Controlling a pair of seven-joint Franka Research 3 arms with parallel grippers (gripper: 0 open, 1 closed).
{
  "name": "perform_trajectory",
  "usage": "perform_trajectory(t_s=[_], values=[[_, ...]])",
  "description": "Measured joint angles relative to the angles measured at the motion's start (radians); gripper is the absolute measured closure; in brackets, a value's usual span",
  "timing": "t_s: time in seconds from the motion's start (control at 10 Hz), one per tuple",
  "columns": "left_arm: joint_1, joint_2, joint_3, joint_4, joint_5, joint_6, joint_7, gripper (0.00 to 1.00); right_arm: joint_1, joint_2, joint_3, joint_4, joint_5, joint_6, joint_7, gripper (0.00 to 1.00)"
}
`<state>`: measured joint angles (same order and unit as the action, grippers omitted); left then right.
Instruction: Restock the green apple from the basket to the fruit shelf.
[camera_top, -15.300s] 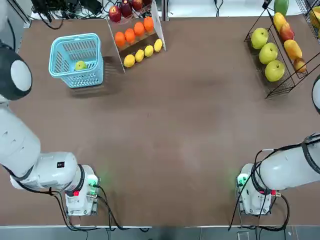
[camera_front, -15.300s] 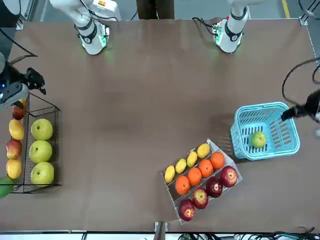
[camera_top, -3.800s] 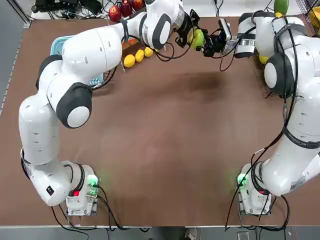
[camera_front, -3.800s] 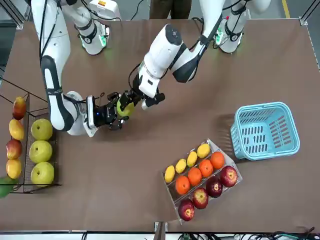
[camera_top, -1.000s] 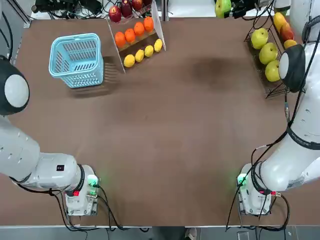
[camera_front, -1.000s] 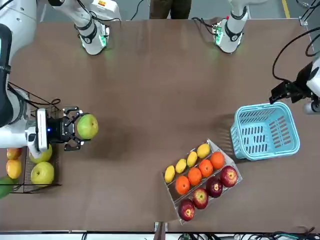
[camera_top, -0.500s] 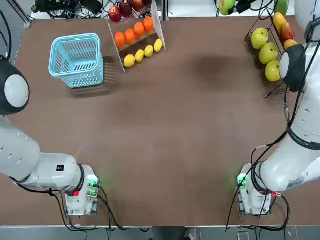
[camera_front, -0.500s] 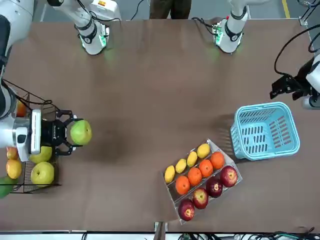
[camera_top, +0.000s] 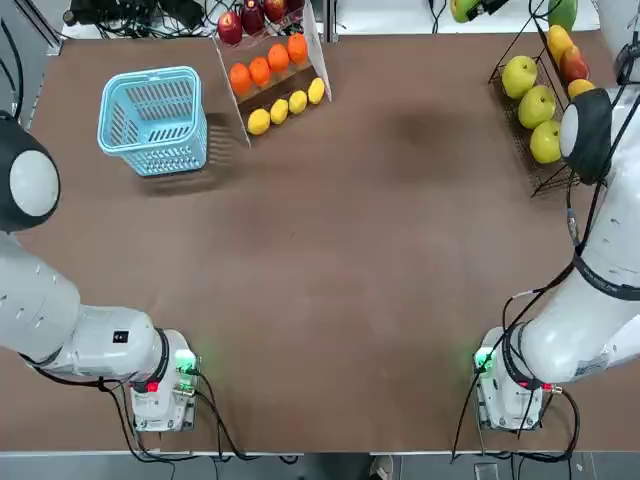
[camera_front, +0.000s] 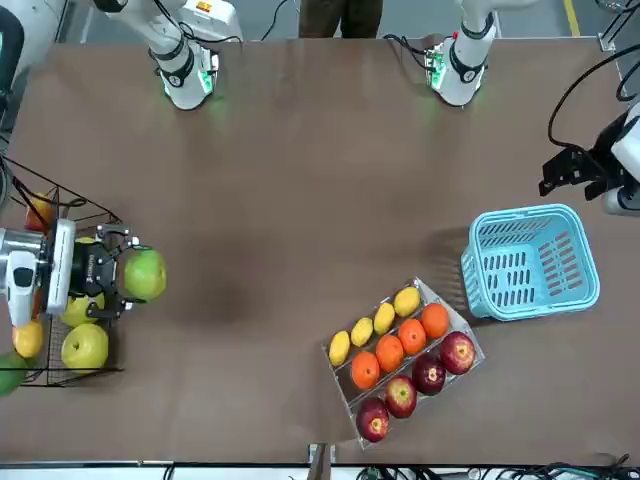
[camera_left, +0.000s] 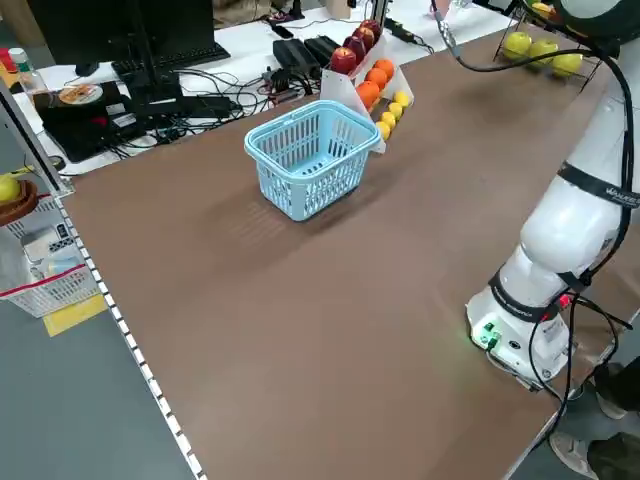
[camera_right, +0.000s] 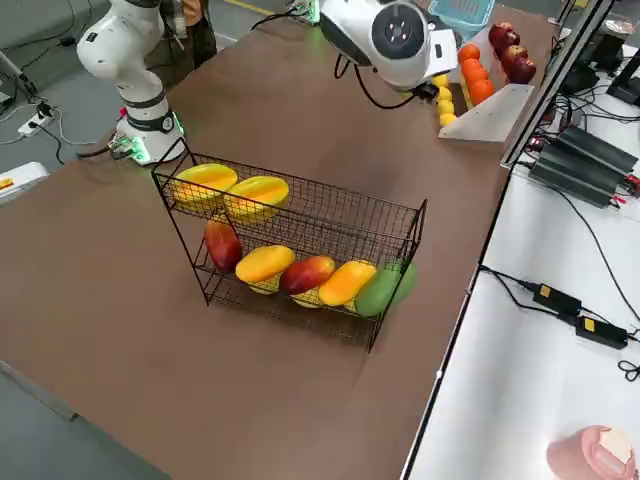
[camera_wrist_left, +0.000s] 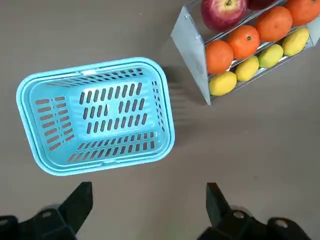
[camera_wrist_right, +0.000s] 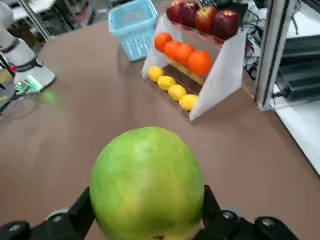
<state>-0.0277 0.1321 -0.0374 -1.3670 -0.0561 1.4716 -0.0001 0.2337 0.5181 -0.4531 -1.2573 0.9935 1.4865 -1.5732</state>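
The brown bench (camera_top: 330, 250) is smooth and matt. Near its far right corner stands the shelf (camera_right: 350, 215), thin black wire and open mesh with slanted tiers. Toward the far left corner sits the basket (camera_top: 150, 90), pale blue plastic, lattice-sided under a thicker rim. Between them, nearer the basket at the far edge, a clear-tiered stand (camera_wrist_left: 190, 45) bears glossy red apples, pebbly oranges and oval lemons.

The right gripper (camera_front: 133, 272) is clamped on the green apple (camera_front: 146, 275), raised beside the shelf on its basket side. The left gripper (camera_wrist_left: 150, 187) is spread and holds nothing, near the basket.

The apple's round, slick skin could roll in the grip if it knocks the wire rim. Coming in low or skewed, the gripper might snag the mesh and drag the light frame, or nudge the shelved apples (camera_top: 536, 107). Released too high, the apple could bounce off the slanted tier.
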Motion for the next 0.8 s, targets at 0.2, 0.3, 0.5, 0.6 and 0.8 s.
perform_trajectory(t_s=[0.2,0.3,0.5,0.6,0.8], values=[[0.000,-0.008,-0.008,0.005,0.027,0.000,0.000,0.00,0.006,0.000,0.000,0.030,-0.051,0.033,0.133,0.13],[-0.001,-0.014,-0.021,0.005,0.045,-0.001,0.000,0.00,0.006,0.000,0.000,0.032,-0.059,0.050,0.198,0.13],[-0.003,-0.019,-0.050,0.005,0.058,-0.001,-0.001,0.00,0.006,0.000,-0.002,0.032,-0.066,0.059,0.329,0.13],[-0.003,-0.019,-0.052,0.005,0.060,-0.001,-0.002,0.00,0.005,0.000,-0.005,0.032,-0.070,0.061,0.394,0.13],[0.004,-0.019,-0.049,0.005,0.062,-0.001,-0.001,0.00,0.005,0.000,-0.015,0.038,-0.115,0.062,0.488,0.13]])
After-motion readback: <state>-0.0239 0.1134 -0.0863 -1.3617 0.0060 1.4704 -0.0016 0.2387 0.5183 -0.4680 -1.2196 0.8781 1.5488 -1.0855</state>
